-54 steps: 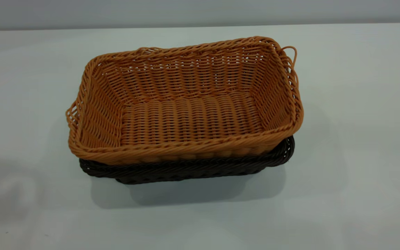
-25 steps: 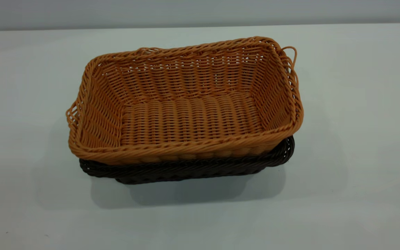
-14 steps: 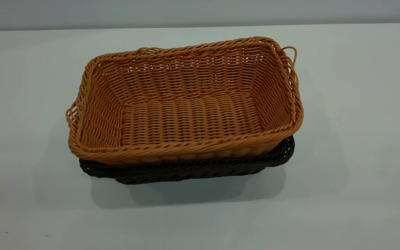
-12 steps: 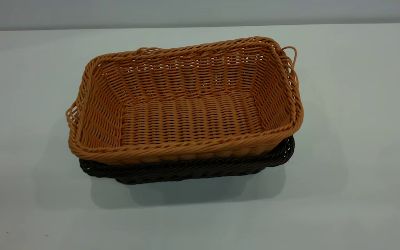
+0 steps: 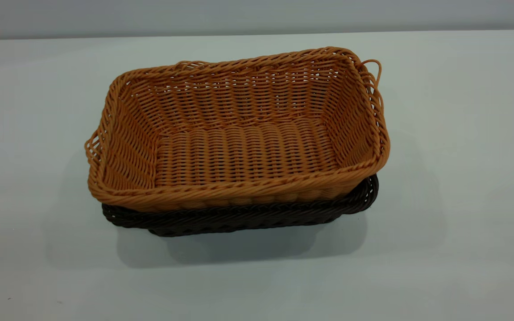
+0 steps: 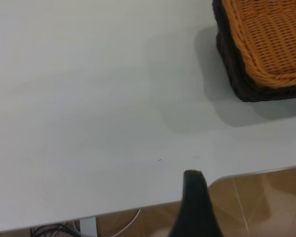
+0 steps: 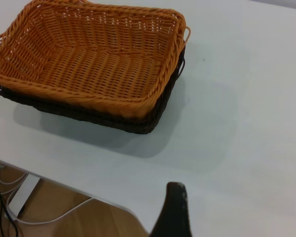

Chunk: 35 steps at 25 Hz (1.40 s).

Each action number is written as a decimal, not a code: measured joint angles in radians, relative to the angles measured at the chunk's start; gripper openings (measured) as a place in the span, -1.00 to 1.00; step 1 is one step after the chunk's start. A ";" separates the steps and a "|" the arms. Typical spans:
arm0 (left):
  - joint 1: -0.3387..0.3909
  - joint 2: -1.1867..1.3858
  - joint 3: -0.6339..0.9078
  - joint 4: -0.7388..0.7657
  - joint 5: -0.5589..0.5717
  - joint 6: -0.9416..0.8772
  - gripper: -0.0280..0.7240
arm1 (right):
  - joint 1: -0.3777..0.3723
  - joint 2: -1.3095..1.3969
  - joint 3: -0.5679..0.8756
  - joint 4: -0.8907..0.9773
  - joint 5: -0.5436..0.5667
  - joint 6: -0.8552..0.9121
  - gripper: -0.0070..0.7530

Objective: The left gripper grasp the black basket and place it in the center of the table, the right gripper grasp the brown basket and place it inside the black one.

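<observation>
The brown basket (image 5: 243, 151) sits nested inside the black basket (image 5: 239, 219) in the middle of the table (image 5: 462, 133). Only the black basket's rim and lower front wall show beneath it. A loose strand loop stands off the brown basket's far right corner. Neither gripper shows in the exterior view. My left gripper (image 6: 193, 202) shows as one dark tip over the table's near edge, well clear of the baskets (image 6: 237, 74). My right gripper (image 7: 173, 210) shows as one dark tip over the table edge, apart from the brown basket (image 7: 89, 64) and the black basket (image 7: 93, 117).
The table edge runs close under both wrists, with a wooden floor (image 6: 256, 197) and cables (image 7: 10, 202) below it. A grey wall (image 5: 257, 15) stands behind the table.
The baskets have not moved. A faint shadow on the table at the lower left of the exterior view has faded away.
</observation>
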 joint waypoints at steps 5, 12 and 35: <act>-0.001 -0.015 0.000 0.000 -0.001 -0.002 0.37 | 0.000 0.000 0.000 0.000 0.000 0.000 0.56; -0.001 -0.071 0.000 0.000 -0.001 -0.002 0.37 | -0.024 0.000 0.000 0.000 0.000 0.001 0.56; -0.001 -0.071 0.000 0.000 -0.001 -0.002 0.37 | -0.263 -0.023 0.000 -0.140 -0.007 0.173 0.56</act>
